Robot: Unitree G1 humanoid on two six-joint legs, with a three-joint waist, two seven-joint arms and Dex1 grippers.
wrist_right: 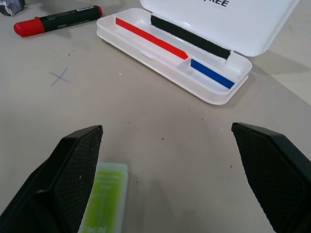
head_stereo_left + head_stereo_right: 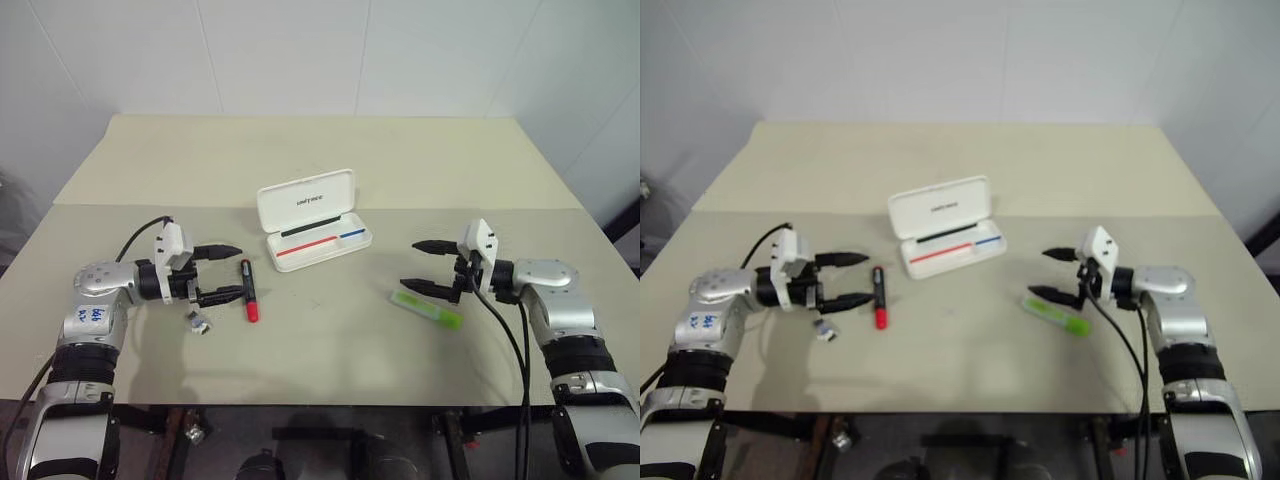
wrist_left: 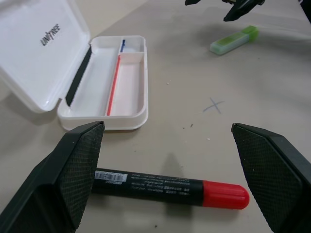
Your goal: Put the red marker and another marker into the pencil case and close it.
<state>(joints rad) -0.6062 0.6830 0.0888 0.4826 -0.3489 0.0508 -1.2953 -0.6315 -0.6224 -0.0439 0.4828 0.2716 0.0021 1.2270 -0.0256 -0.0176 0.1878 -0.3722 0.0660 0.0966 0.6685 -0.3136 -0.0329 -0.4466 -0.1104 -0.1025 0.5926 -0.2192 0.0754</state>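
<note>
Overhead, the head camera's two eyes take in one pencil case (image 2: pixel 312 218), two markers and two pincers on a beige bench (image 2: pixel 330 340). The pencil case lies open near the middle of the bench, its lid raised toward the far side, with one red stripe and one blue stripe in the tray. The red marker (image 2: pixel 249 290) lies on the bench to the robot's left of the case, red cap toward the robot, just beside the left pincer (image 2: pixel 232 272), whose two black fingers stand wide apart around nothing. A small grey object (image 2: pixel 199 322) lies on the bench below that pincer. The light-green marker (image 2: pixel 427 307) lies to the right of the case, partly under the right pincer (image 2: pixel 412 265), which is also spread wide and empty.

Closer in, the left wrist view sees the red marker (image 3: pixel 170 186) lying crosswise between its own open fingers (image 3: pixel 80 165), with a label strip on its black barrel. It also catches a faint pen cross (image 3: pixel 214 105) on the bench and the "UNITREE" print on the lid.

Finally, the right wrist view shows the light-green marker's (image 1: pixel 104 204) end beside one finger, and a black strip inside the tray.
</note>
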